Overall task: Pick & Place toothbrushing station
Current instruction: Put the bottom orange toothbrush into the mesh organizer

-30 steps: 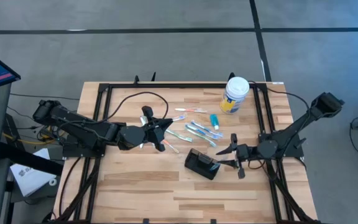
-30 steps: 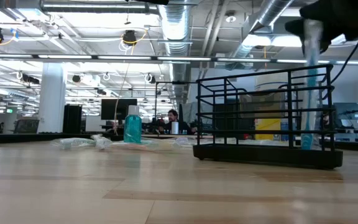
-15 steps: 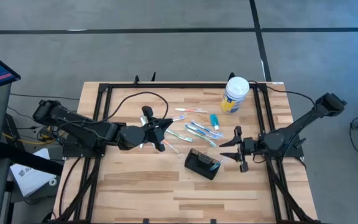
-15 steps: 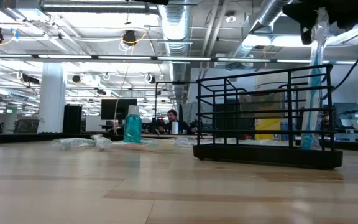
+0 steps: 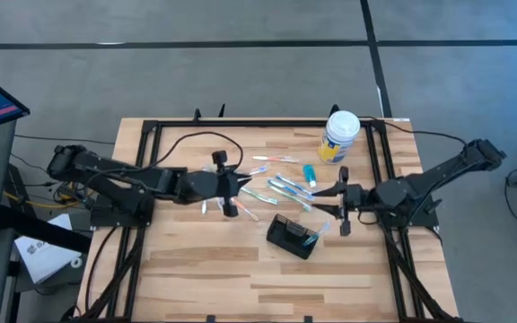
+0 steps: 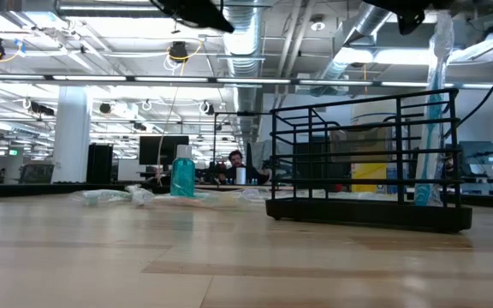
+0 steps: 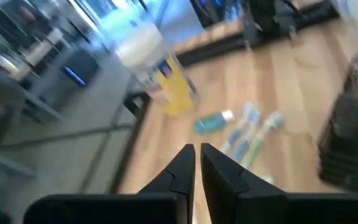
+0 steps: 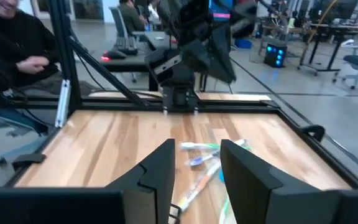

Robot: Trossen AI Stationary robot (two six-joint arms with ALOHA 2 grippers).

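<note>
Toothbrushing station (image 5: 293, 237) (black) on table (image 5: 196, 269)

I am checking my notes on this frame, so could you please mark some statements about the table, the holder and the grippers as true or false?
1. The toothbrushing station lies on its side. False: it stands upright on the table.
2. A wrapped toothbrush stands in the station. True.
3. The right gripper is open. True.
4. The left gripper holds the white-lidded tub. False: it is shut on nothing, hovering apart from the tub.
5. The small teal bottle lies between tub and station. True.
</note>
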